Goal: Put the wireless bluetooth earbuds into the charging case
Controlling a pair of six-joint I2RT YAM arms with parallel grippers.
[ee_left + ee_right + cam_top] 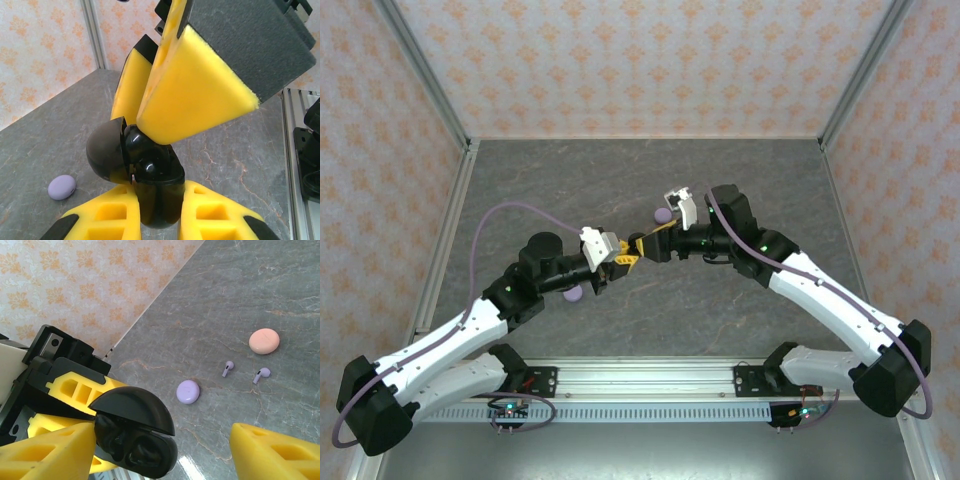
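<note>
Left claw (157,192) is clenched on the black charging case (150,170), low centre of the left wrist view, with a yellow finger on each side of the case body. The case lid (132,410) is hinged open, and the dark wells inside show at the lower left of the right wrist view. I can't tell if any bud sits in them.

Right claw (162,435) is released, with its yellow fingers spread wide at the bottom corners of the right wrist view and nothing between the pads. Its lower-left finger (47,452) is just beside the case. In the left wrist view the right claw's fingers come down from the top of the frame onto the case and hide most of the scene behind. In the top view both claws meet mid-frame, above the grey marbled bench (740,170).

Loose on the bench, right of centre in the right wrist view:
- A lavender earbud (227,368) and a second lavender earbud (261,373) lie near each other but apart.
- A lavender disc (188,391) lies to their lower left.
- A pink disc (264,341) lies to their upper right.

The top view shows one lavender blob (663,215) just above the claws and another lavender blob (572,293) half hidden under the left arm. Orange-patterned wallpaper (620,60) lines the walls. A purple cable (485,225) loops over the left arm.
</note>
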